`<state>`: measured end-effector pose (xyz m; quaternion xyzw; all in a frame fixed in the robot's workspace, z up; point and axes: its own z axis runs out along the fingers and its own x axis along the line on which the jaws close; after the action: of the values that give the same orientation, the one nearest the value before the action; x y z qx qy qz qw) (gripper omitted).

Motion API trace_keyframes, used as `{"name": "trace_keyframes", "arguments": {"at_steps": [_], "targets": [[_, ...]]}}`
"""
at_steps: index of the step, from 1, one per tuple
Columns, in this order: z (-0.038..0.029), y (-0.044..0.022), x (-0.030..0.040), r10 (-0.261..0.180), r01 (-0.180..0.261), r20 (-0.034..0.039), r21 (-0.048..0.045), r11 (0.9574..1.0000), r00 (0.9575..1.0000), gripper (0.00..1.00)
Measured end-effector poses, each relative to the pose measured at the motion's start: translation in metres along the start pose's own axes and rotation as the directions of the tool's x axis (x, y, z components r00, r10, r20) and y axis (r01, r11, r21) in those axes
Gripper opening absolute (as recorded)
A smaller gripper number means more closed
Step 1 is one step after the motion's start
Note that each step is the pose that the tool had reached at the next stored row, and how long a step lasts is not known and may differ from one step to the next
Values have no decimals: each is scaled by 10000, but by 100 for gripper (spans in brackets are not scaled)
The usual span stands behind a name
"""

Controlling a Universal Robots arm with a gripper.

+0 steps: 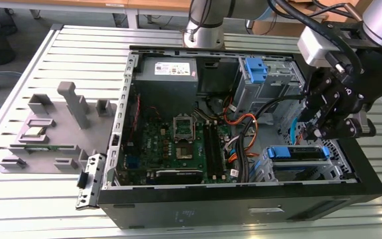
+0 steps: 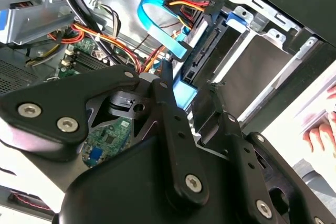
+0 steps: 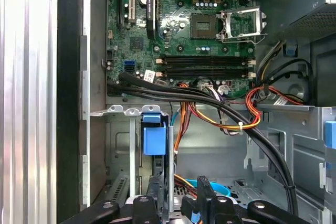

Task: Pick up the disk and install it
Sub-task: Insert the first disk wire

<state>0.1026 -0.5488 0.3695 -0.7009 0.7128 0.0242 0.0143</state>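
Note:
The disk [image 1: 297, 152] is a silver drive in a blue bracket. It sits in the lower drive bay at the exterior view's right of the open computer case [image 1: 244, 199]. My gripper [image 1: 314, 133] hangs just above it. In the first wrist view the disk [image 3: 154, 140] stands edge-on, running between my fingers [image 3: 144, 205], with a gap showing beside the other finger. In the second wrist view my gripper [image 2: 190, 80] straddles the disk's blue bracket [image 2: 184, 94], jaws apart.
Bundled black, orange and blue cables [image 3: 220, 114] cross beside the bay, above the motherboard [image 1: 184, 139]. A grey power supply [image 1: 171, 68] and a bare blue bracket [image 1: 256, 69] sit at the case's back. A grey parts fixture [image 1: 51, 129] lies on the slatted table. A hand [image 2: 317, 129] shows outside the case.

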Motion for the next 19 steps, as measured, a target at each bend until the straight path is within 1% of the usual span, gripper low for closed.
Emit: {"name": "trace_keyframes", "arguments": {"at_steps": [3, 7, 9, 19], "targets": [[1, 0, -8, -1, 1, 72, -1, 10000, 10000, 42], [1, -1, -14, 0, 0, 73, -2, 10000, 10000, 42], [2, -14, -17, 0, 0, 73, -2, 10000, 10000, 42], [1, -127, -42, 2, -2, 69, -1, 10000, 10000, 42]]}}
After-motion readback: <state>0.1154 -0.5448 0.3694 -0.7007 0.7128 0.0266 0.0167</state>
